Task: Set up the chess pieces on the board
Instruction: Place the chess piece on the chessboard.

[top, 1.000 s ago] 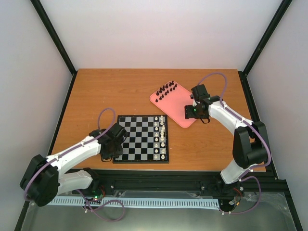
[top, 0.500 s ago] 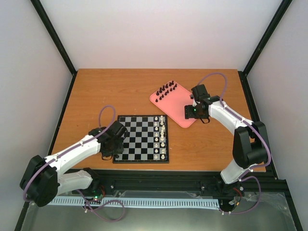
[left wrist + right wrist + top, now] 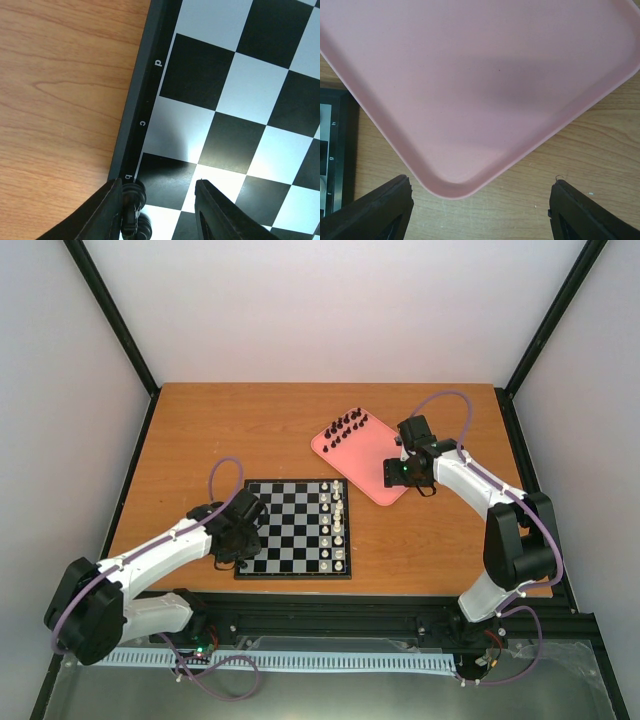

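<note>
Below, we see left gripper (image 3: 157, 182) at left edge of small black-and-grey checkered chessboard (image 3: 290, 525), fingers spread. Tiny black chess piece (image 3: 134, 196) stands on edge square, just beside one finger. Right gripper (image 3: 482, 180), spread wide, hovers over bare corner of pink rounded rectangular tray (image 3: 368, 458). Other black pieces (image 3: 345, 426) cluster at tray's far end.

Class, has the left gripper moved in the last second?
Yes: the left gripper has shifted slightly up-frame along the left edge of the board.
</note>
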`<action>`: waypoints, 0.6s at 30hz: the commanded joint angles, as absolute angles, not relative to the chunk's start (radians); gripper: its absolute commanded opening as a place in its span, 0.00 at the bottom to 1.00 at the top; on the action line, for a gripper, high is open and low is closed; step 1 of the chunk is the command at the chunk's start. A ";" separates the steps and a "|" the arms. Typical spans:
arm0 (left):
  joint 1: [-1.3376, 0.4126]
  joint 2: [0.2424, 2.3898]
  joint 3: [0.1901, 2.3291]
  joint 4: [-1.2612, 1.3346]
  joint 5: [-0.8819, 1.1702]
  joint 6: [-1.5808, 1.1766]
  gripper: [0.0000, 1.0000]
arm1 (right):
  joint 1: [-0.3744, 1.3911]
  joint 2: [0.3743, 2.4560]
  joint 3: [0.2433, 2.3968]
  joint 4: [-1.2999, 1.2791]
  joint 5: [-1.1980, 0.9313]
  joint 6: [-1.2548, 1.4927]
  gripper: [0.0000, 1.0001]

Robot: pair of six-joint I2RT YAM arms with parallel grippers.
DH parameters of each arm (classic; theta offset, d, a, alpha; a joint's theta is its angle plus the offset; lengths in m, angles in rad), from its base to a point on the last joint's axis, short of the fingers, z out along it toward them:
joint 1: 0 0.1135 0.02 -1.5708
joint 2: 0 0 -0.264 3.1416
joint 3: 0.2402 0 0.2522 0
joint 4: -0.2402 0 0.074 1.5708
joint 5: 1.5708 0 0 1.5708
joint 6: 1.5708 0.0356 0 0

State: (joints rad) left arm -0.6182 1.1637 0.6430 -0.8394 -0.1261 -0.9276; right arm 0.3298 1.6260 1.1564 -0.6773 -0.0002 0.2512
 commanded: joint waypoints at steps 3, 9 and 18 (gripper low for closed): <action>-0.621 1.174 0.629 -0.790 -0.106 -0.923 0.43 | 0.336 1.618 1.170 -0.678 0.008 0.243 0.86; -0.621 1.187 0.630 -0.774 -0.103 -0.923 0.43 | 0.336 1.618 1.178 -0.684 0.011 0.239 0.86; -0.621 1.194 0.635 -0.782 -0.104 -0.924 0.43 | 0.336 1.611 1.174 -0.686 0.013 0.239 0.86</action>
